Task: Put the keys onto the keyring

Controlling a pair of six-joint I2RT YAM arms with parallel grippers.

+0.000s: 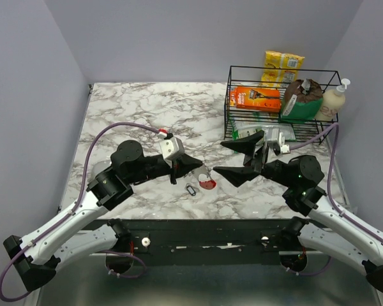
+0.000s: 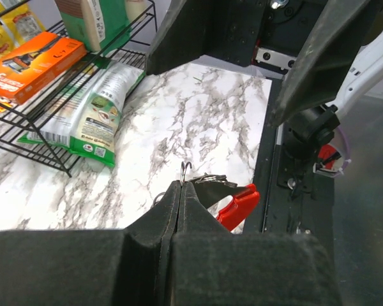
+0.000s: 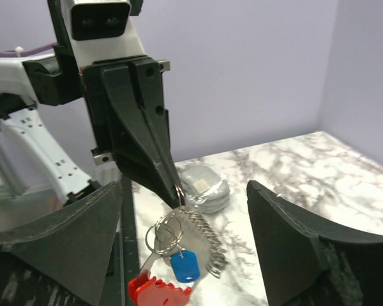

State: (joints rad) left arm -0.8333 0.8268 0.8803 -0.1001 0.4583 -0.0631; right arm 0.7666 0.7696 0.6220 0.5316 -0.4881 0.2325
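My left gripper (image 1: 203, 168) is shut on a thin metal ring (image 2: 186, 169) at the top of the key bunch, which hangs well above the table. Below the ring hang more silver rings (image 3: 165, 233), a beaded chain (image 3: 209, 245), a blue key (image 3: 184, 266) tag and the red keyring (image 3: 156, 294). The red keyring (image 1: 208, 183) is lowest in the top view and shows beside my left fingers (image 2: 238, 205). My right gripper (image 1: 218, 157) stands open, with one finger on either side of the bunch and neither touching it. A small dark oval piece (image 1: 191, 190) in the top view is the key tag.
A black wire basket (image 1: 284, 69) at the back right holds an orange box (image 1: 255, 99), a green bag (image 1: 301, 101) and a soap bottle (image 1: 332, 102). A green-and-white packet (image 2: 92, 115) lies by the basket. A silvery foil pack (image 3: 204, 185) lies behind the bunch.
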